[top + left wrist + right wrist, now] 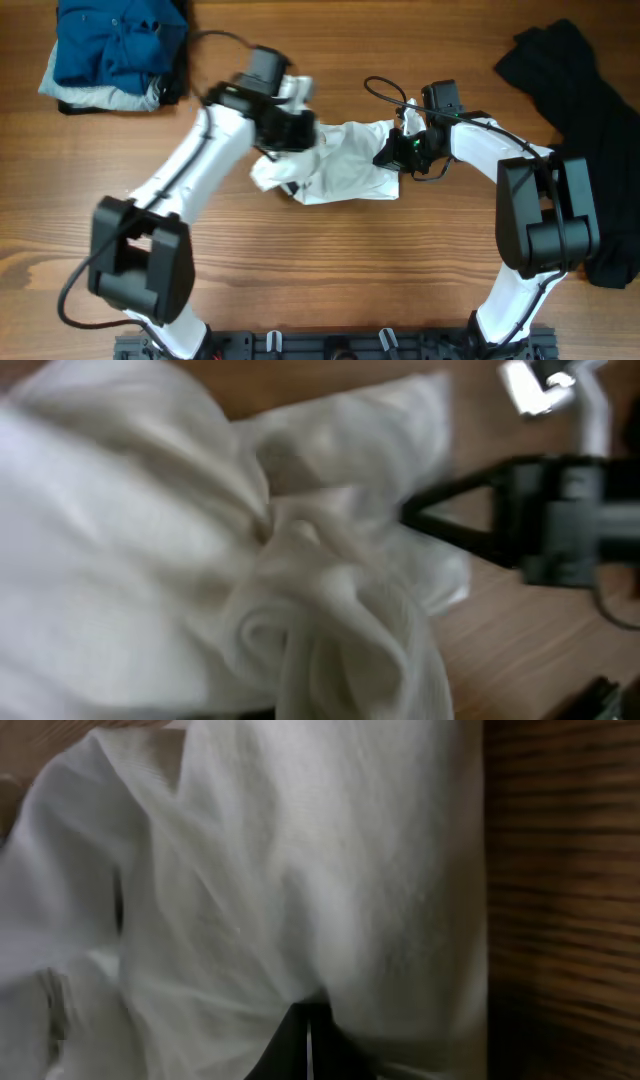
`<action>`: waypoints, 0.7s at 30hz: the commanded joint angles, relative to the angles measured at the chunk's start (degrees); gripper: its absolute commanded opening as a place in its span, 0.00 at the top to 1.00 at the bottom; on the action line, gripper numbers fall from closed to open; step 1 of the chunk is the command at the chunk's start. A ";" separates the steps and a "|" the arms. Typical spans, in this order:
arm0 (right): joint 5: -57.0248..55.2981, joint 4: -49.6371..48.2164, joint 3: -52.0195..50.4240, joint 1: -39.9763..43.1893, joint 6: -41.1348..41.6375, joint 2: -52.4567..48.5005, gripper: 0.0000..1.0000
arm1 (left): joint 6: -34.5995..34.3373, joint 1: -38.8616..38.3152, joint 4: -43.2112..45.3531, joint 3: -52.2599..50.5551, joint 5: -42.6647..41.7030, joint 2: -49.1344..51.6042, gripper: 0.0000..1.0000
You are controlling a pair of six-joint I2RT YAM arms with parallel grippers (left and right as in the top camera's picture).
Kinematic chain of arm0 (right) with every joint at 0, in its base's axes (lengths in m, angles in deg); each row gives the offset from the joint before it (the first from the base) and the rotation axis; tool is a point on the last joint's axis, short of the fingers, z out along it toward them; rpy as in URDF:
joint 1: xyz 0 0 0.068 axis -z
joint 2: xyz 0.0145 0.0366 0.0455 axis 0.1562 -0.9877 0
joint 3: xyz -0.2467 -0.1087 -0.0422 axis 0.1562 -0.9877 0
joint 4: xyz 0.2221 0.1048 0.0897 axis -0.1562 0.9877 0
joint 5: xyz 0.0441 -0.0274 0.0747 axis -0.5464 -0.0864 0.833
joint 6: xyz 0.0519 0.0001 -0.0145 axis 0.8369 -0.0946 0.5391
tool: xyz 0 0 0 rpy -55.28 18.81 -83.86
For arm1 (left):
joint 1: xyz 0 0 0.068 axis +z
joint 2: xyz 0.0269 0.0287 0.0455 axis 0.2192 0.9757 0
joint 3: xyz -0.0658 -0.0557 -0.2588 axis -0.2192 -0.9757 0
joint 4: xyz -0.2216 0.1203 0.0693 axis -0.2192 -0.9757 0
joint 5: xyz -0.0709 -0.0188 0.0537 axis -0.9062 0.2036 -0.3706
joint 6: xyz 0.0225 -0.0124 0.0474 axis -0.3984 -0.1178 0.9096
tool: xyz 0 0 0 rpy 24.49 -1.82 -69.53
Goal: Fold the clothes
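Note:
A crumpled white garment lies at the middle of the table, between both arms. My left gripper is at its left end and the cloth bunches tightly against the wrist camera; the jaws are hidden under the fabric. My right gripper is at the garment's right edge. In the right wrist view its dark fingertips are pressed together with white cloth gathered at them. The right arm's gripper also shows in the left wrist view.
A folded pile of blue and grey clothes sits at the back left. A black garment lies along the right edge, partly under the right arm's elbow. Bare wooden table spreads in front.

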 commanded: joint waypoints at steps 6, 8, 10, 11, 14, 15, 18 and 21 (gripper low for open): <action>1.66 -2.19 -1.46 -0.59 0.37 -4.48 0.96 | -16.06 -11.43 13.53 1.03 4.57 0.09 0.96; 5.73 -2.51 0.46 0.61 0.17 -3.37 0.96 | -16.04 -11.43 13.35 1.03 4.57 0.85 0.96; 8.50 -1.05 4.46 3.15 0.28 2.03 0.96 | -16.06 -11.43 13.35 1.03 4.55 1.99 0.96; 8.92 -0.02 6.32 4.46 0.42 4.81 0.96 | -16.06 -11.43 13.33 1.01 4.55 2.34 0.96; 9.27 3.93 13.09 10.62 0.50 16.28 0.92 | -16.02 -12.11 14.05 1.01 4.35 3.78 0.39; 9.25 3.82 13.29 12.72 0.87 19.71 0.83 | -16.02 -12.63 14.84 1.01 4.35 3.87 0.00; 9.27 4.98 13.29 16.74 0.68 24.00 0.71 | -15.69 -14.16 18.03 1.03 3.32 3.87 0.00; 8.94 7.98 13.27 17.64 -1.84 23.98 0.71 | -15.56 -13.55 16.24 4.81 -1.75 2.38 0.00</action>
